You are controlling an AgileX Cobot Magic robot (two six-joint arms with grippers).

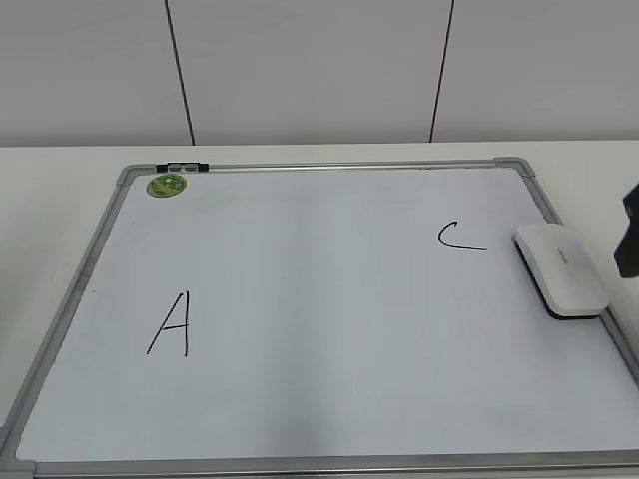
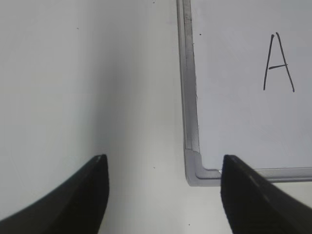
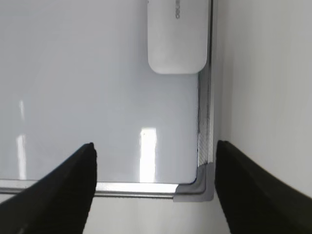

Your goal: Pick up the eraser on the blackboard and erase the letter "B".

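The blackboard (image 1: 319, 399) lies flat on the table, a white board in a silver-grey frame. The eraser (image 1: 561, 267) lies on it at the right edge, white with a dark underside. No letter "B" shows in any view; only an A (image 1: 172, 324) and a C (image 1: 457, 237) are on the board. My right gripper (image 3: 153, 148) is open and empty above the board's near right corner, with the eraser (image 3: 176, 39) ahead of it. My left gripper (image 2: 163, 163) is open and empty over the table beside the board's near left corner (image 2: 195, 168).
A round green magnet (image 1: 167, 185) sits at the board's far left corner, next to a small black and silver object (image 1: 184, 167) on the frame. A dark part of my right arm (image 1: 629, 235) shows at the right edge. A wall stands behind the table.
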